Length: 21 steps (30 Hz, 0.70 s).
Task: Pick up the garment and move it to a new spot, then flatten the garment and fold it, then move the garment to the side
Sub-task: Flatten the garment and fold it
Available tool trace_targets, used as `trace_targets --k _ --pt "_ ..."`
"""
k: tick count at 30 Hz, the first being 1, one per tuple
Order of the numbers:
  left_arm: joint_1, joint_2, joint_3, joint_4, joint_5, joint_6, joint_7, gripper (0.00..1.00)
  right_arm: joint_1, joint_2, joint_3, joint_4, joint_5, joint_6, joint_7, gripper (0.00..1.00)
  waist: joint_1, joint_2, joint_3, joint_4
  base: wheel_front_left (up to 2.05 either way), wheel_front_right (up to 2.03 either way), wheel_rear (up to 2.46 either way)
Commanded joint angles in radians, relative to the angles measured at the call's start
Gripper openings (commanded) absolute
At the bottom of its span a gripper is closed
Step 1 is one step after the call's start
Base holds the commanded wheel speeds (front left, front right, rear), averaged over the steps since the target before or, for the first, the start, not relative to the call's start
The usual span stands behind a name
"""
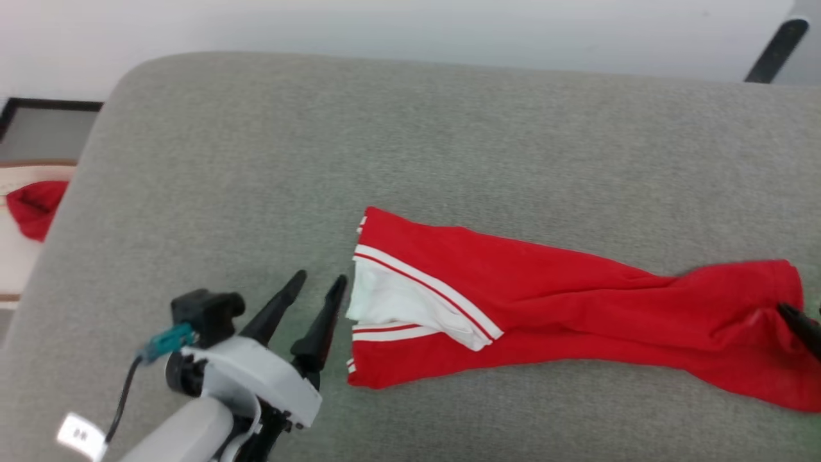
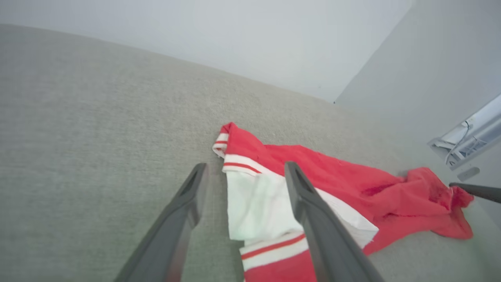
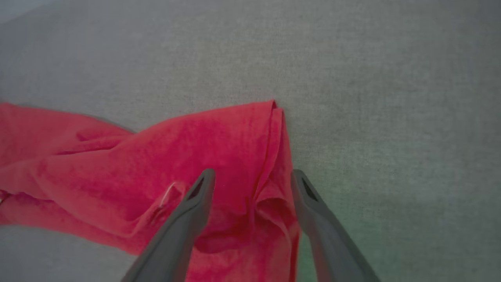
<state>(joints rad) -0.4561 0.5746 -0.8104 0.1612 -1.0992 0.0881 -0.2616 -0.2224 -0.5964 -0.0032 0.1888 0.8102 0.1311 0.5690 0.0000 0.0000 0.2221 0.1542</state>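
Note:
The garment [image 1: 545, 289] lies on the grey cushioned surface [image 1: 385, 128] as a long, loosely folded red strip. Its white sleeve with red-and-white trim is at the left end. My left gripper [image 1: 317, 285] stands open right at that end. In the left wrist view the left gripper [image 2: 244, 168] has its right finger over the white sleeve of the garment [image 2: 344, 176]. My right gripper [image 3: 252, 174] is open over the bunched red end of the garment [image 3: 219, 137]. One of its fingers [image 1: 802, 324] shows at the head view's right edge. Nothing is gripped.
Beyond the surface's left edge, a red cloth [image 1: 35, 205] rests in a pale basket. A dark frame [image 1: 38, 106] is behind it. A black bar [image 1: 776, 48] leans at the top right. A pale wall runs behind the surface.

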Motion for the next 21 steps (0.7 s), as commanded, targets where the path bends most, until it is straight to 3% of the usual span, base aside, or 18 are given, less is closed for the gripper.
trace_targets --k 1,5,12,21 --pt "0.052 -0.021 0.051 -0.005 0.032 0.011 -0.004 1.00 0.021 0.000 -0.017 0.013 0.008 -0.001 0.018 1.00 0.0000 0.0000 -0.015 0.036 0.00 0.00 0.00" --pt "0.156 -0.080 0.171 -0.009 0.118 0.006 -0.004 1.00 0.043 -0.006 -0.046 0.045 0.019 -0.001 0.083 1.00 0.0000 0.0000 -0.022 0.064 0.00 0.00 0.00" --pt "0.237 -0.148 0.285 0.010 0.305 0.019 -0.004 1.00 0.049 0.006 -0.079 0.079 -0.011 -0.001 0.199 1.00 0.0000 0.0000 -0.029 0.087 0.00 0.00 0.00" --pt "0.247 -0.241 0.382 -0.026 0.655 0.042 -0.002 1.00 -0.037 0.060 -0.123 0.148 -0.133 -0.001 0.275 1.00 0.0000 0.0000 -0.029 0.084 0.00 0.00 0.00"
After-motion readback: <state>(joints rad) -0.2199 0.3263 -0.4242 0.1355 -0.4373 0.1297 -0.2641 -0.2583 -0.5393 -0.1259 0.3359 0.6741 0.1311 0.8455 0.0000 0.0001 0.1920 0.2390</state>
